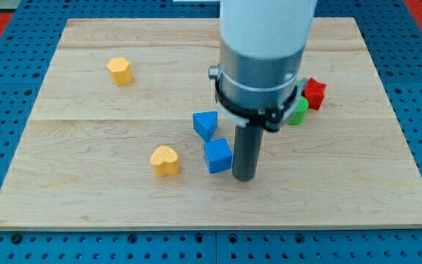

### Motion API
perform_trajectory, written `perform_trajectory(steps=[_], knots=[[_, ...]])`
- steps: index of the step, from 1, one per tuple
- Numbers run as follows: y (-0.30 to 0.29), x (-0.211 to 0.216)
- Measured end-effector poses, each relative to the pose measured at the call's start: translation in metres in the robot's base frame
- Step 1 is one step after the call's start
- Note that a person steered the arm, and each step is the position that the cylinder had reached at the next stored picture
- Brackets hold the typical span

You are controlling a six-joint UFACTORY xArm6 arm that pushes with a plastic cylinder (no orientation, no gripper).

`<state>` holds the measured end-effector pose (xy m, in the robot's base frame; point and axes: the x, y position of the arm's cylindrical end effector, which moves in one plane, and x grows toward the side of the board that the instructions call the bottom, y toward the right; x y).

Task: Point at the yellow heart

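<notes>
Wooden board (86, 198): my tip (244, 178) beside blue cube (217, 155) (no pincer), yellow heart (165, 160) leftward.

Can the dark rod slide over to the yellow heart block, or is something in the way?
Probably yes, with a detour. My tip sits right of the blue cube, which stands between it and the yellow heart; the board nearer the view's bottom looks free.

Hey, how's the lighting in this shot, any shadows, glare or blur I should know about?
Camera view: lighting is even and soft, no glare on the pale wooden board; the yellow heart-shaped block casts only a faint shadow; my tip and the blue cube block beside it are sharp; the arm's white housing looks slightly bright.
</notes>
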<state>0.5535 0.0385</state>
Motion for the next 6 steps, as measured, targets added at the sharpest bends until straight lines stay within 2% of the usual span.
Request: perform_trajectory(steps=[1,3,4,6], knots=[[-0.029,0.007],[-0.044,-0.043],[-0.044,-0.043],[-0.058,0.007]])
